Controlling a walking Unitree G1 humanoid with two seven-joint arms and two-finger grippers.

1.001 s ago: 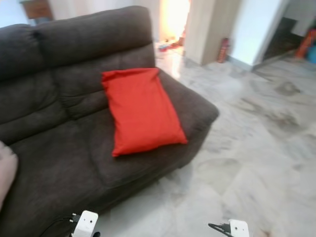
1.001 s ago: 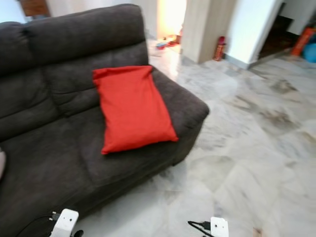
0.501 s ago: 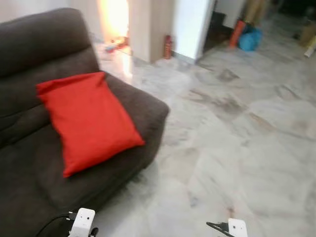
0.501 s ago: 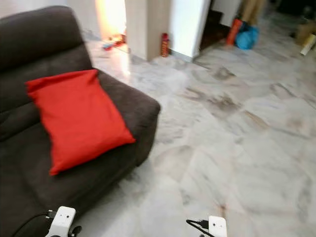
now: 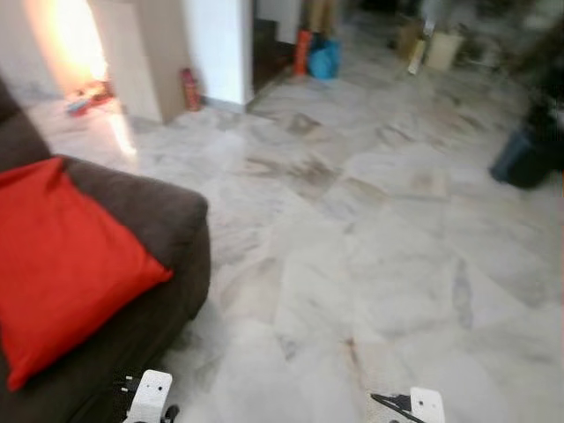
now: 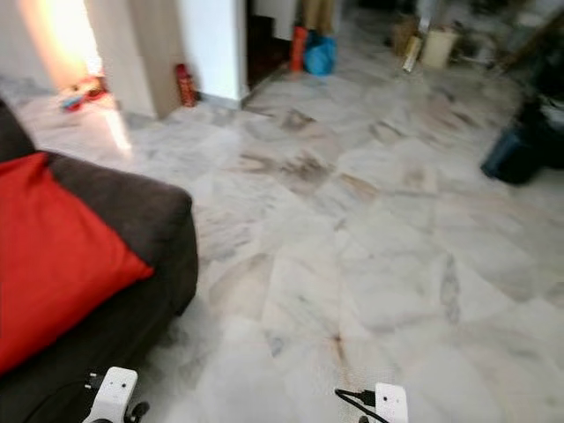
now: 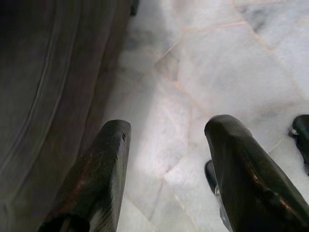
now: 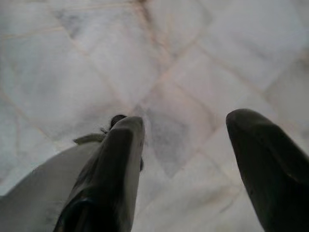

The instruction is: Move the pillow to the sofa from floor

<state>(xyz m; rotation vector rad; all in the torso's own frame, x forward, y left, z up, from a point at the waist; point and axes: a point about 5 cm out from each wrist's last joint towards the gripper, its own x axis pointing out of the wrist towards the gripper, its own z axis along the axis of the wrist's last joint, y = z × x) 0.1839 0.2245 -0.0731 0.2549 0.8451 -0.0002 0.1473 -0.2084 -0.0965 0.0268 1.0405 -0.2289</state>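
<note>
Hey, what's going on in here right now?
Nothing is being handled. The red pillow lies on the dark sofa, not on the floor. The left gripper hangs open over the marble floor beside the sofa's base, and the right gripper hangs open over bare tiles, both empty.

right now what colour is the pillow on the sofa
Bright red pillow, on the dark brown fabric sofa; clearest in the left eye view.

A pale marble floor (image 5: 370, 264) with grey and brown veining spreads across the room. A small red bottle (image 5: 189, 89) stands against a wooden pillar (image 5: 145, 53). Further back sit a blue bag (image 5: 324, 59) beside an orange object (image 5: 302, 51), and, blurred, what may be a dark bin (image 5: 527, 157).
</note>
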